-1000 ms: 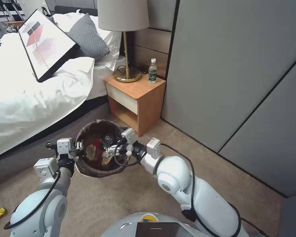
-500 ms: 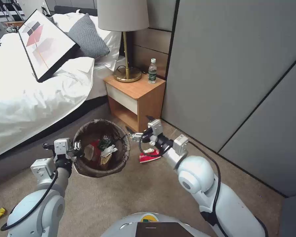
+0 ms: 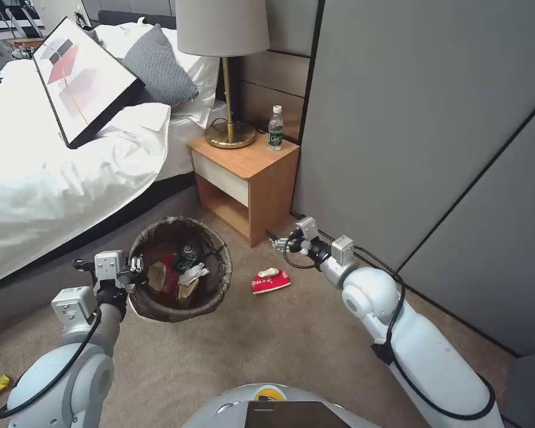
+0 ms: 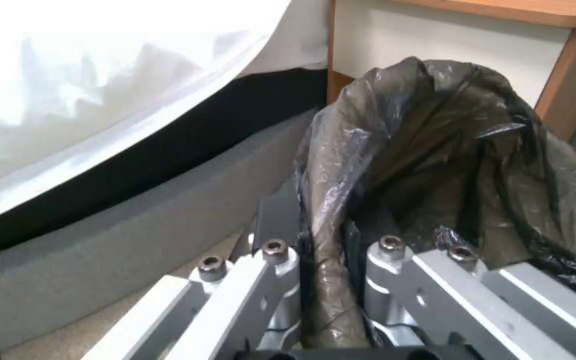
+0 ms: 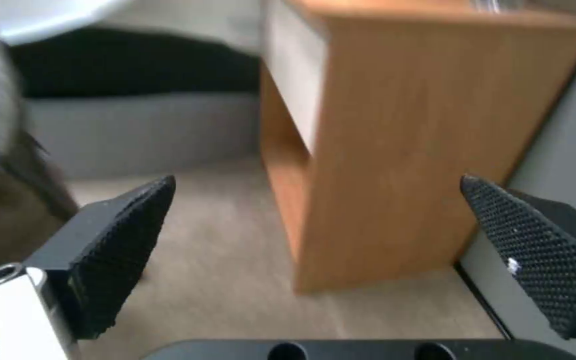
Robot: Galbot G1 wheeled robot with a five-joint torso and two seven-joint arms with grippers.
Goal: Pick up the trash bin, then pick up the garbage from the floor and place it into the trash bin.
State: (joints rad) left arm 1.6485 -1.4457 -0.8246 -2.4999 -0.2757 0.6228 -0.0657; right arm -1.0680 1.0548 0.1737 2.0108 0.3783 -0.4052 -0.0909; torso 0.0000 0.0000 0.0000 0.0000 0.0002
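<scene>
The trash bin (image 3: 180,268) hung off the floor beside the bed, left gripper (image 3: 138,263) pinching its rim; a red packet (image 3: 270,280) lay on the carpet near the nightstand (image 3: 246,178), right gripper (image 3: 274,239) above it. Left wrist view: jaws clenched on the bagged rim (image 4: 325,280), which looked slippery. Right wrist view: jaws spread wide. The packet looked light and crumply, so I'd grab it mid-body.

The head camera looked forward and down from above, taking in the bed (image 3: 53,178), the nightstand (image 3: 249,178) and the carpet. The left wrist camera sat close behind the left tool (image 4: 321,280), facing the bed base and nightstand. The right wrist camera faced the nightstand's side (image 5: 395,150) from low down, between its tool's fingers (image 5: 121,240).
</scene>
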